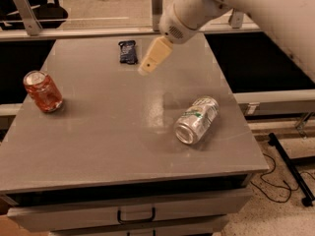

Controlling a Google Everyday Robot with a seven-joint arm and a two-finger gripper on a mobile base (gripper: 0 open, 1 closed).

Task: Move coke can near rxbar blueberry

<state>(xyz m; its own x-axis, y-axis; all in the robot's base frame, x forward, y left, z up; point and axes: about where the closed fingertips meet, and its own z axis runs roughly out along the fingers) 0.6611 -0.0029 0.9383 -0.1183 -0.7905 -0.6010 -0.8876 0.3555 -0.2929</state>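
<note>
**Limits of the View**

We see the gripper (pixel 146 69) above the far middle of the table (pixel 98 146), just right of the rxbar blueberry (pixel 128 51), whose markings we cannot read. The arm (pixel 256 9) leaves by the top and right edges. The near edge cuts off the drawer (pixel 133 213).

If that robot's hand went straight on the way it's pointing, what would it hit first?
Probably the bare table: the hand, beside the rxbar blueberry, points down and left, missing the bar and the coke can. Depth is unclear.
</note>
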